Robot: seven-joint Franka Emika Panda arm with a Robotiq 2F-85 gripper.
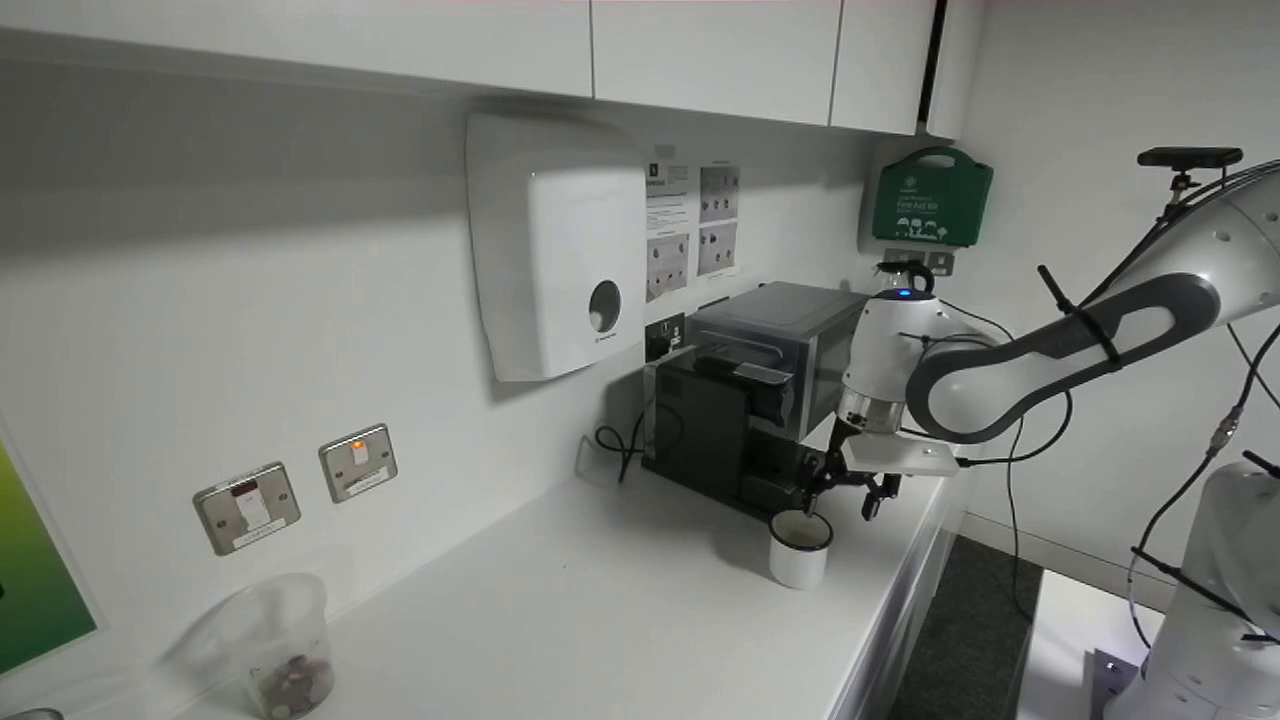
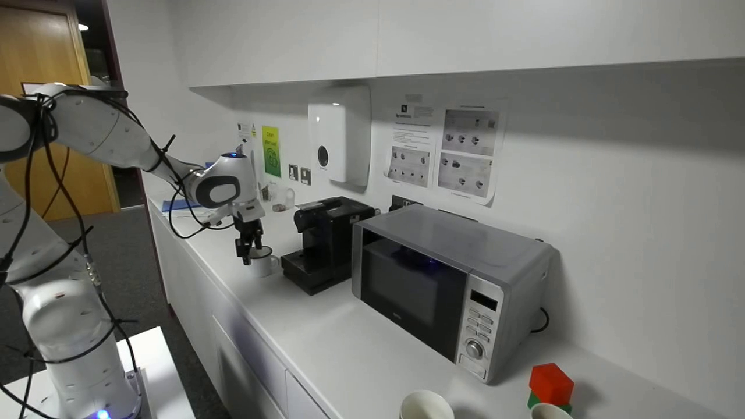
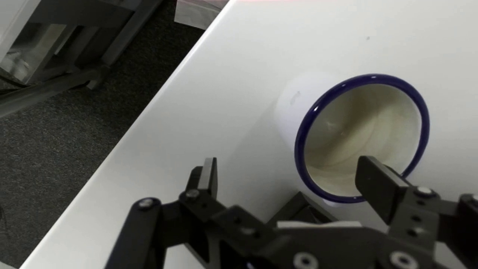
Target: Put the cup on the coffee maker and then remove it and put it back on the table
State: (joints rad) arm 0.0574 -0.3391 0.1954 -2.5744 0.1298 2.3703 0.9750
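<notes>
The small white cup (image 1: 798, 562) stands upright on the white table (image 1: 560, 630), just before the black coffee maker (image 1: 705, 430). Its handle points toward the machine in an exterior view, where the cup (image 2: 262, 265) is partly behind a finger. Looking down in the wrist view, I see the dark blue rim and stained inside of the cup (image 3: 347, 127). My gripper (image 3: 287, 166) is open, jaws wide apart, tilted above and beside the cup. One finger (image 3: 381, 183) overlaps the rim; whether it touches, I cannot tell. The opposite finger (image 3: 209, 177) is over bare table. Nothing is held.
A grey microwave (image 2: 419, 279) stands beside the coffee maker. Cups and a red block (image 2: 551, 384) sit at the near end in an exterior view. A clear container (image 1: 285, 650) is by the wall. A white dispenser (image 1: 560, 250) hangs above. The table's front edge (image 3: 149, 101) runs close by.
</notes>
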